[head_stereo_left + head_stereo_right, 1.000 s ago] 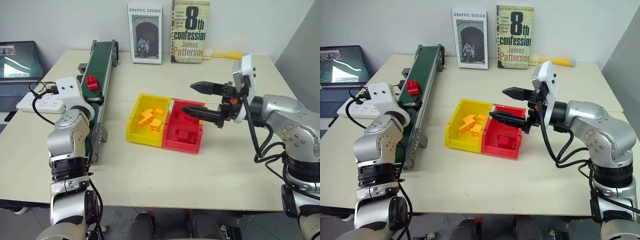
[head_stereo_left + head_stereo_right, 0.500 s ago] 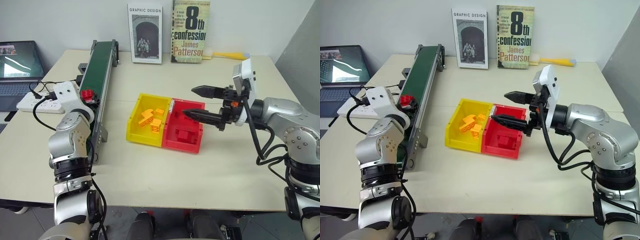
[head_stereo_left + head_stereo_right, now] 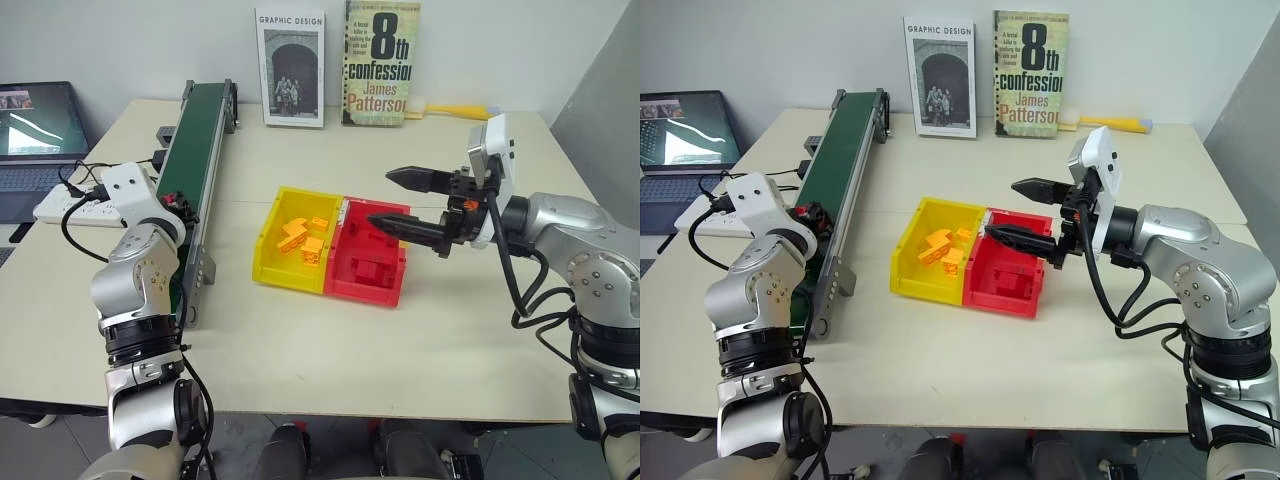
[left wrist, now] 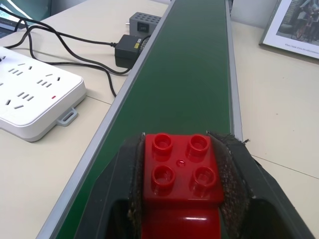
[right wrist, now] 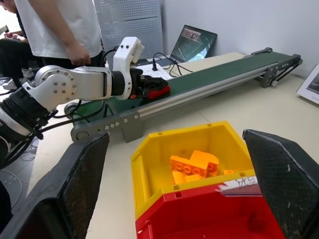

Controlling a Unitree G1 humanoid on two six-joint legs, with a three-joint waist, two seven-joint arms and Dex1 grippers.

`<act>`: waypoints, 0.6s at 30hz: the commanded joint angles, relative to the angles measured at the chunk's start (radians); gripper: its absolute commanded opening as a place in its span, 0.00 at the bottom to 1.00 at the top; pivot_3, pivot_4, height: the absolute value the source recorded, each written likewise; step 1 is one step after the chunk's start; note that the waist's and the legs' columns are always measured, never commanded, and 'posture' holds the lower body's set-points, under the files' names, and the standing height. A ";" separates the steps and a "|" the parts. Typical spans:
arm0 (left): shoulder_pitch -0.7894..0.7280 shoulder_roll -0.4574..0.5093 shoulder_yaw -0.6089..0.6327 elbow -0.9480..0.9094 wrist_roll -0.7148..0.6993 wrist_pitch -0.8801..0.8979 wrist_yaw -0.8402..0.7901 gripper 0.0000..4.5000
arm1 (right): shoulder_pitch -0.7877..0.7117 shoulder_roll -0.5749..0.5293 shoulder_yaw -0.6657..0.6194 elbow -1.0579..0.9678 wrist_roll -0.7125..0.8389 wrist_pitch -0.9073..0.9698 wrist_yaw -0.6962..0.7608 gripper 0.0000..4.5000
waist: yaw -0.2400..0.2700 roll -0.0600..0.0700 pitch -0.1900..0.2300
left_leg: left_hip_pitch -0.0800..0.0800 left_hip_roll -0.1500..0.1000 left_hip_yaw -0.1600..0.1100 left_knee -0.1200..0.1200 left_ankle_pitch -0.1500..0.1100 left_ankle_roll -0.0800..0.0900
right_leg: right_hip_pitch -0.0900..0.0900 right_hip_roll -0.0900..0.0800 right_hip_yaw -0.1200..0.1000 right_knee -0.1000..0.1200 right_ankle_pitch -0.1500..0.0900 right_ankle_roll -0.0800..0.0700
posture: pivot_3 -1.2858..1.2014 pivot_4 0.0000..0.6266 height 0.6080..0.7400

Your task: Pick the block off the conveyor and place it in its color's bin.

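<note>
Head views: we note one conveyor (image 3: pixel 195 140) running toward 12 o'clock. The left gripper (image 3: pixel 812 213) sits over it, a red sliver between its fingers. The right gripper (image 3: pixel 405 200) hovers with jaws apart above one red bin (image 3: pixel 368 264), joined at 9 o'clock to one yellow bin (image 3: pixel 290 245).

Left wrist view: fingers clamped on one block (image 4: pixel 182 172), four studs up, its long axis along the belt.

Right wrist view: several orange bricks (image 5: pixel 193 165); one person (image 5: pixel 60 30) stands behind.

Two upright books (image 3: pixel 335 65), laptop (image 3: pixel 38 125), white power strip (image 4: pixel 30 102), yellow tray (image 3: pixel 290 240) of orange bricks (image 3: pixel 300 237).
</note>
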 commanded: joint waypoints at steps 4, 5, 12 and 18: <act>-0.179 0.035 -0.178 -0.025 -0.037 -0.004 -0.248 0.34 | 0.054 -0.026 -0.064 -0.064 -0.015 -0.015 -0.062 1.00 | 0.008 0.000 0.000 | -0.002 -0.001 -0.002 0.000 0.000 -0.001 | 0.000 0.000 -0.002 -0.001 0.000 0.000 | 0.52 0.24 1.00; -0.199 0.034 -0.217 -0.015 -0.037 -0.006 -0.297 0.34 | 0.071 -0.034 -0.072 -0.075 -0.016 -0.012 -0.070 1.00 | 0.010 0.000 0.000 | -0.002 -0.002 -0.002 0.000 0.000 -0.001 | 0.000 0.000 -0.003 -0.002 0.000 0.000 | 0.52 0.24 1.00; -0.281 -0.013 -0.515 0.001 -0.063 -0.038 -0.724 0.34 | 0.238 -0.140 -0.133 -0.201 -0.020 0.009 -0.099 1.00 | 0.002 0.000 0.000 | -0.003 -0.003 0.000 -0.002 0.001 -0.001 | 0.001 0.001 -0.002 -0.008 0.000 0.000 | 0.52 0.24 1.00; -0.285 -0.057 -0.679 0.060 0.003 -0.116 -0.888 0.34 | 0.361 -0.190 -0.201 -0.306 0.024 0.048 -0.129 1.00 | -0.005 0.000 0.000 | -0.003 -0.003 0.001 -0.002 0.000 -0.001 | 0.001 0.003 0.000 -0.009 0.000 0.000 | 0.52 0.24 1.00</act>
